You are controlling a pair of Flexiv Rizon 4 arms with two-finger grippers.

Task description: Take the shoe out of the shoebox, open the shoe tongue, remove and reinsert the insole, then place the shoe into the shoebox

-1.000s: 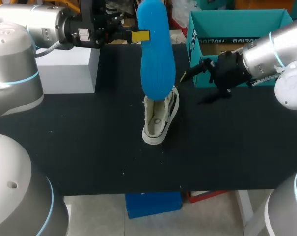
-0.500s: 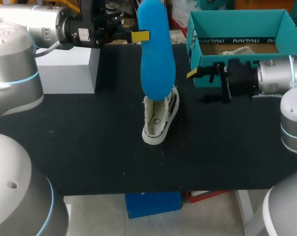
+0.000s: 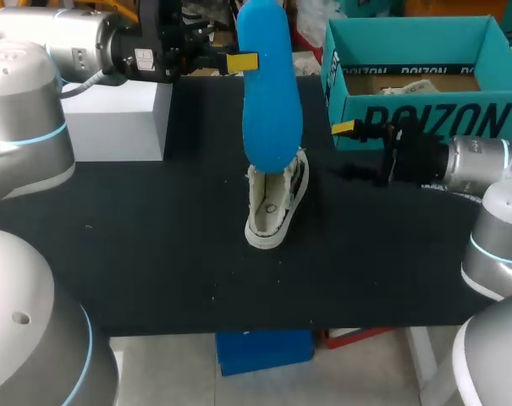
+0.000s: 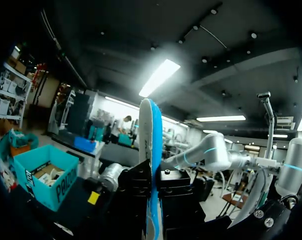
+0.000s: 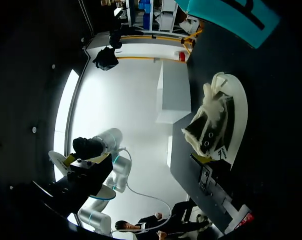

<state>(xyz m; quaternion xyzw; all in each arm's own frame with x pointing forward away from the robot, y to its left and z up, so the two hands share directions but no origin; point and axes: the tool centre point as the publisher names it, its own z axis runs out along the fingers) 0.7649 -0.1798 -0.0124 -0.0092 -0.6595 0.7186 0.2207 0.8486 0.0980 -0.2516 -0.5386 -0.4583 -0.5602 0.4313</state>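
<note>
Long blue foam insole (image 3: 270,85) held upright over a white canvas sneaker (image 3: 273,203).
From above, the left gripper (image 3: 245,61) pinches the insole's upper end; the sneaker stands on the black table (image 3: 154,245), apart from the teal cardboard shoebox (image 3: 459,118); the right gripper (image 3: 350,150) hangs spread and empty just before that box; the left wrist view shows the insole edge-on, clamped between the fingers; the right wrist view has the sneaker ahead of parted fingers.
</note>
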